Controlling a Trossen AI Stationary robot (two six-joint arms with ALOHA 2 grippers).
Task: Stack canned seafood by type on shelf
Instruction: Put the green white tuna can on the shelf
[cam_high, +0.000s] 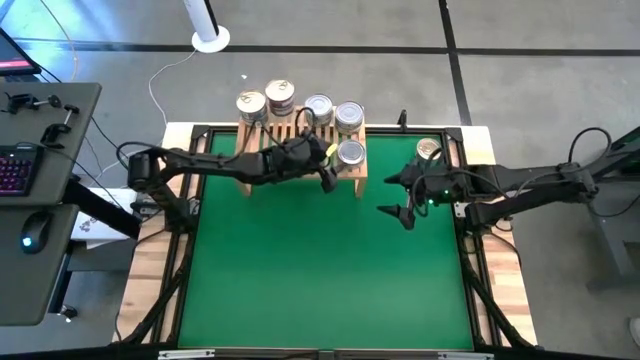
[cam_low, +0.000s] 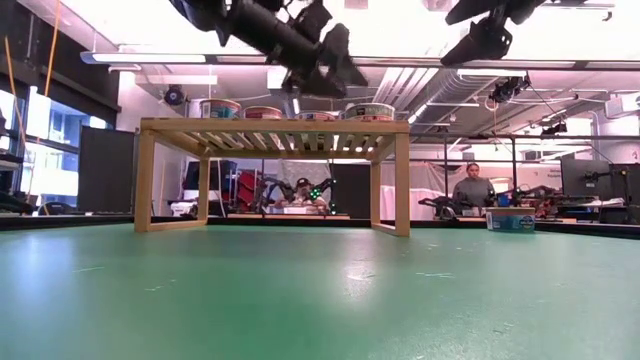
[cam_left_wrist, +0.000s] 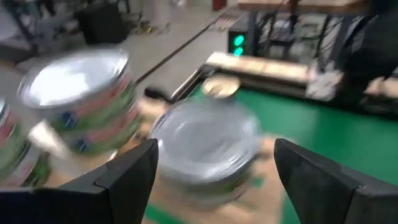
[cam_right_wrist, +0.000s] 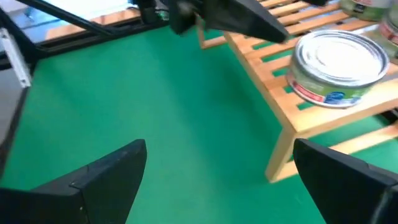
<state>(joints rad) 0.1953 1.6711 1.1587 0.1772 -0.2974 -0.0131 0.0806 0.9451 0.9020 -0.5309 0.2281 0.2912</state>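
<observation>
Bare green mat — open left hand at shelf edge.

Grey concrete floor with dark seam lines. White pole base on the floor, cable trailing from it. Grey desk off to one side carrying a keyboard and a mouse. Bright ceiling strip lights, exposed ducts. Seated person at far workbenches, monitors nearby.

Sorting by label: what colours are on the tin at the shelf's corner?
Green, red and blue label on the tin, silver lid; right wrist view.
</observation>
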